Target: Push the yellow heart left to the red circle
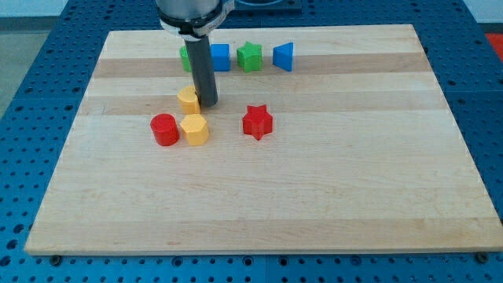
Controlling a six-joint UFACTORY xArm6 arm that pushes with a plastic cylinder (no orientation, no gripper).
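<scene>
Worktop (314, 204): pale wooden board, fills most of the view, set on a blue perforated base (23, 94). All blocks sit in the upper left half of it.

Arm: dark rod comes down from the view's top, left of centre. No pincer on this rig, so nothing to report as spread or pressed together. My tip (207, 104) rests on the board, touching or just beside the right edge of the yellow heart (188, 99).

Row along the view's top, left to right:
- green block (185, 56), mostly hidden behind the rod; shape cannot be told.
- blue block (221, 56), roughly square, its left part cut off by the rod.
- green star (250, 56), just right of it.
- blue triangle (284, 56), at the row's right end.

Middle cluster (tight group, below the row):
- red star (257, 122), standing alone, right of the rod and lower in the view, well apart from the yellow blocks.
- red circle (164, 129), leftmost of the cluster.
- yellow hexagon (194, 130), just beside the red circle on its right, probably touching, though the gap is too fine to judge.
- yellow heart, directly above the hexagon in the view, near it, and up and to the right of the red circle; not in contact with the circle.
</scene>
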